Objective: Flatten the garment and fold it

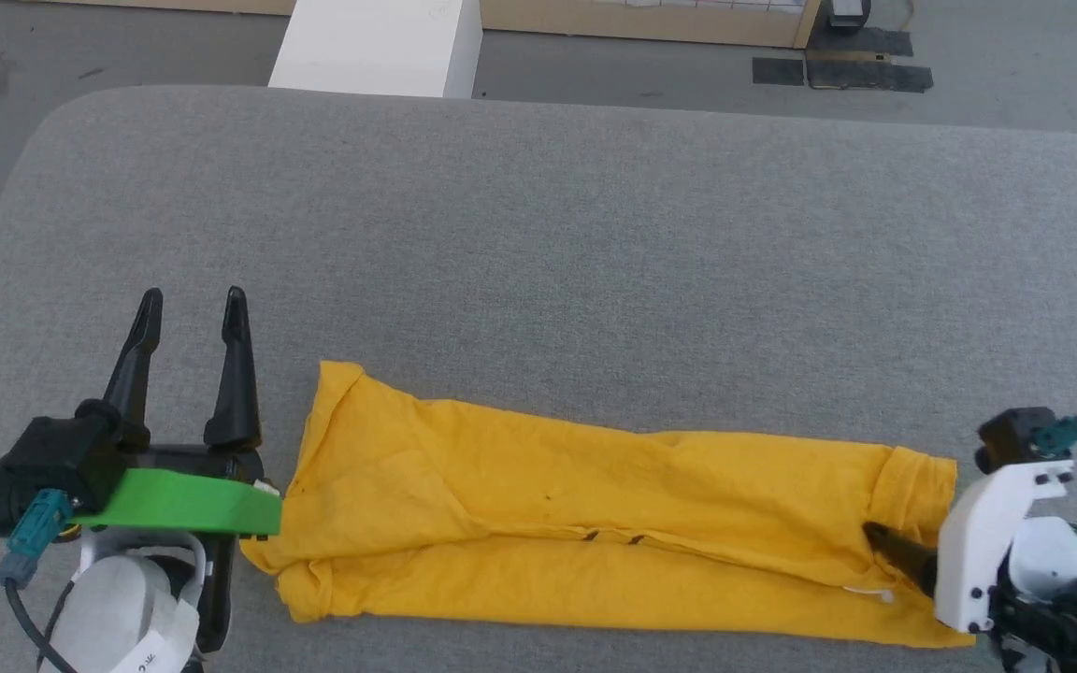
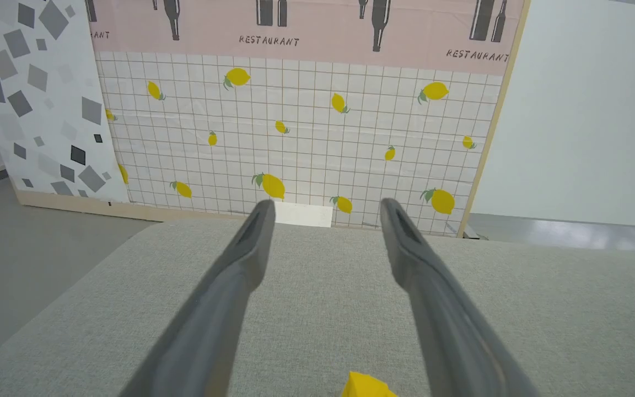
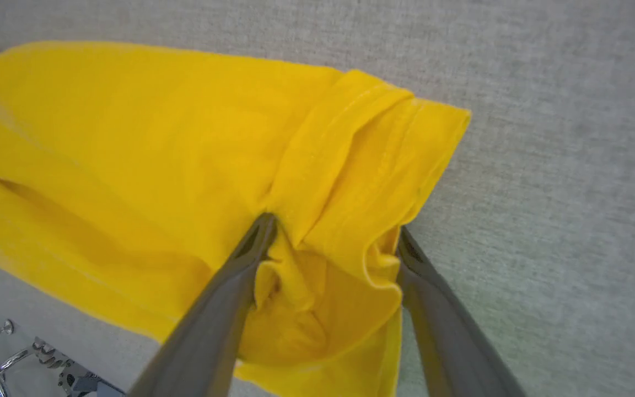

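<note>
one yellow garment [image 1: 595, 505] on one grey padded table [image 1: 538, 234]. two grippers, one left gripper [image 1: 193, 301] and one right gripper [image 3: 334, 225]. each has two long dark fingers [image 1: 235, 374], four in all. one green bracket [image 1: 183, 505] sits on the left wrist. two short black marks [image 1: 592, 536] show along the garment's fold. one white block [image 1: 380, 47] stands beyond the table. the left wrist view has two backdrop panels, one lemon panel [image 2: 306, 138] and one grey-squares panel [image 2: 31, 99]. one pink band [image 2: 323, 27] carries the word "restaurant" twice in full.
</note>
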